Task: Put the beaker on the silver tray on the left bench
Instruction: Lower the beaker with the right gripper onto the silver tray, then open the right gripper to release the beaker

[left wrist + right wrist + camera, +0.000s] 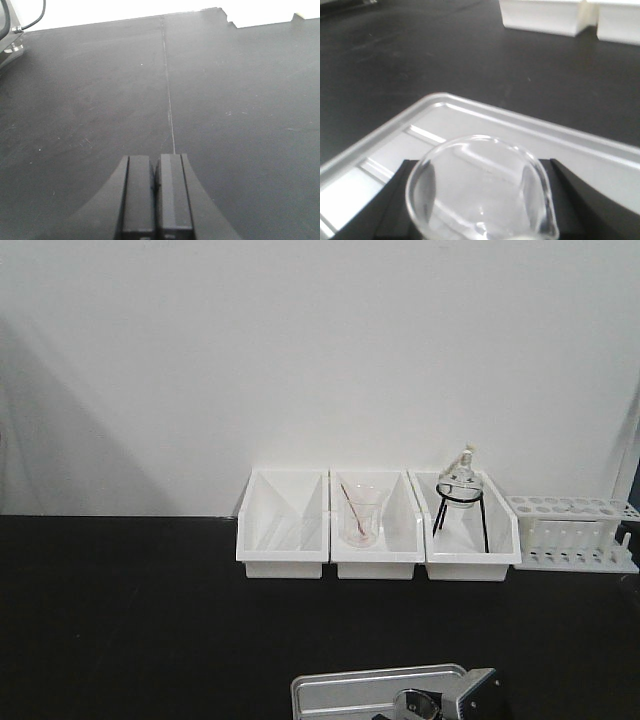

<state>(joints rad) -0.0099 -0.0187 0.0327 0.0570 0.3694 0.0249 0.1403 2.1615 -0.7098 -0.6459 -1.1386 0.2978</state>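
My right gripper (480, 165) is shut on the beaker (480, 192), a small clear glass cylinder with a pour lip. Its black fingers (395, 200) press on both sides of it. The beaker is over the silver tray (470, 117), a shallow metal tray with a raised rim, near its corner; whether it touches the tray floor is unclear. In the front view the silver tray (350, 690) lies on the black bench top (150, 620) at the bottom edge, with the right gripper (430, 705) over it. My left gripper (156, 159) is shut on nothing, low over bare bench top (225, 100).
Three white bins (283, 530) stand in a row against the white wall. The middle one holds a larger beaker with a reddish rod (360, 515), the right one a round flask on a black tripod (460, 495). A white test-tube rack (572, 530) stands at the far right.
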